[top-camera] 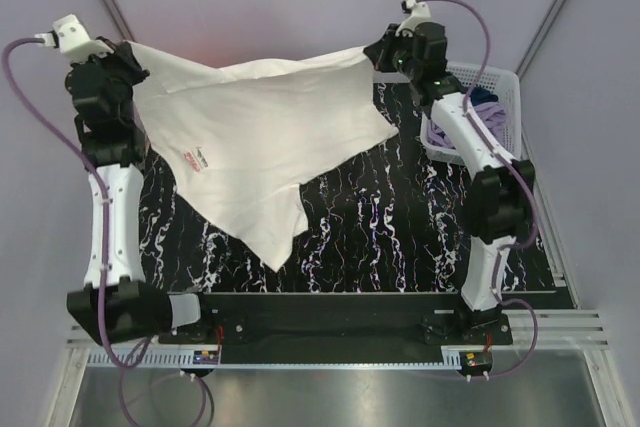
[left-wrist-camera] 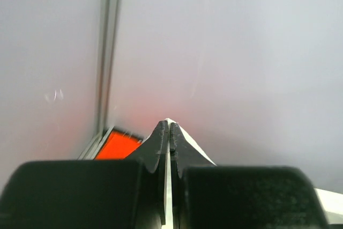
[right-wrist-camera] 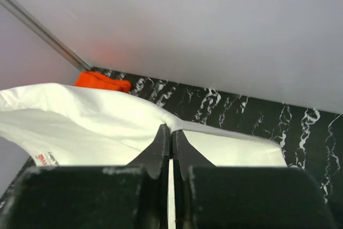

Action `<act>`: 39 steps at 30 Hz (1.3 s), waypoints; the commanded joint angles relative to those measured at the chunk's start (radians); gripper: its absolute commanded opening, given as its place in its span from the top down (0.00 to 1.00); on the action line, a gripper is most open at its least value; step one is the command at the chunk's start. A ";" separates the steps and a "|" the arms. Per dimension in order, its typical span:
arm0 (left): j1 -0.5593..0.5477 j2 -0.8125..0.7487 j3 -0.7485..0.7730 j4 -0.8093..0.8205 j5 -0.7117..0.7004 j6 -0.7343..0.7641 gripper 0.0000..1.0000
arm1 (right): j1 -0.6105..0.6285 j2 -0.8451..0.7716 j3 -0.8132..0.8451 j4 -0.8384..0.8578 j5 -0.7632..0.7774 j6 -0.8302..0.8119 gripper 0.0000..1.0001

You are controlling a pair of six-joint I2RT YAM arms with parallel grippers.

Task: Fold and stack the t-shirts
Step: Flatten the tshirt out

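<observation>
The white shirt (top-camera: 260, 127) is pinned at two points and stretched in the air over the worktop (top-camera: 400, 237), so the step in hand looks like spreading it flat before the first fold. The left pincer (top-camera: 133, 53) is clamped on the cloth above the far-left corner; its wrist view shows a thin sliver of white nipped between the closed fingers (left-wrist-camera: 158, 144). The right pincer (top-camera: 380, 55) is clamped on the opposite end of the same edge, near the far edge and toward the right, with white cloth running out on both sides of its tips. Between them the top edge sags a little, and the rest hangs as a slanted sheet whose lowest corner reaches almost to the near edge of the worktop, left of the middle; you cannot tell whether that corner touches down. Hold both pincers level and ease them apart until the top edge runs straight, then lower them evenly so the hanging corner lands first and the cloth lays out instead of bunching. Mind the orange shirt (right-wrist-camera: 102, 81), crumpled in the far-left corner behind the white one, and do not drag cloth over it. The basket (top-camera: 505, 82) stands by the right edge; keep the shirt's right end out of it.
</observation>
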 commanded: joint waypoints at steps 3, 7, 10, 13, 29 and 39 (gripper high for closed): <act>0.003 -0.322 0.172 -0.034 0.114 -0.095 1.00 | -0.001 -0.443 -0.088 -0.050 0.053 -0.048 1.00; 0.003 -0.449 0.325 -0.148 0.136 -0.124 1.00 | -0.003 -0.696 -0.188 -0.093 0.127 -0.054 1.00; 0.004 -0.504 0.477 -0.254 0.142 -0.129 1.00 | -0.004 -0.868 -0.203 -0.161 0.161 -0.071 1.00; 0.003 -0.524 0.638 -0.361 0.151 -0.138 1.00 | -0.004 -1.019 -0.220 -0.207 0.203 -0.091 1.00; -0.043 -0.639 0.436 -0.344 0.081 -0.135 1.00 | -0.004 -1.127 -0.301 -0.247 0.202 -0.086 1.00; -0.042 -0.439 -0.148 -0.034 0.009 -0.035 1.00 | -0.003 -0.644 -0.426 0.172 0.136 -0.017 1.00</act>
